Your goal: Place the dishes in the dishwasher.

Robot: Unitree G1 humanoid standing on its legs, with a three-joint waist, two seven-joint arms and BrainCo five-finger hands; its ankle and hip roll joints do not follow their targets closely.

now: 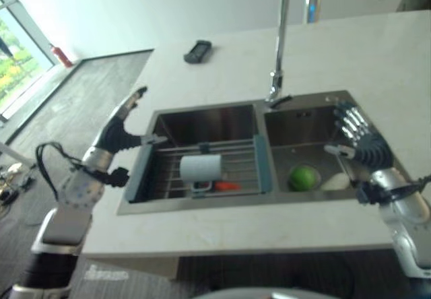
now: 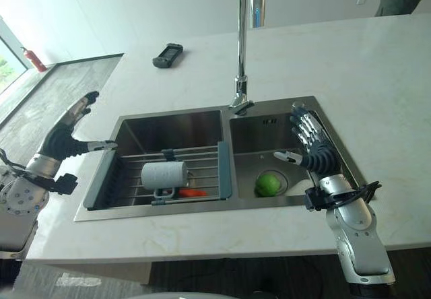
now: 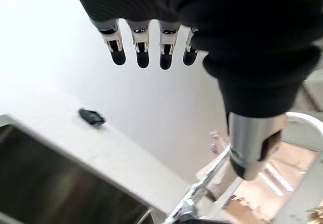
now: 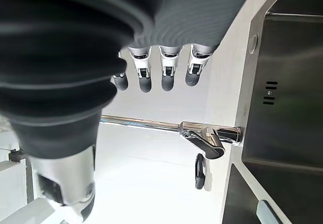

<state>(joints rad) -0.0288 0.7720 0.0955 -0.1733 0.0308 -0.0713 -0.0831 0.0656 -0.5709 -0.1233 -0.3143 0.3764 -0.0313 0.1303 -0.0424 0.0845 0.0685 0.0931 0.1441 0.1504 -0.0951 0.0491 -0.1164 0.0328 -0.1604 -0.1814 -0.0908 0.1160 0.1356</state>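
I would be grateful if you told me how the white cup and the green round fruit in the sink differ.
The white cylindrical cup lies on its side on the wire rack across the left basin; the green round fruit sits low on the right basin's floor. The cup is larger and white, the fruit smaller and green. Neither is touched by a hand.

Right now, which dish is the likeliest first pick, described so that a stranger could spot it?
Find the double sink in the pale counter. Its left basin holds a rack of metal bars with blue-grey ends. On it lies a white mug on its side, beside a small orange thing; it is the only white cylinder there, unlike the green ball in the right basin.
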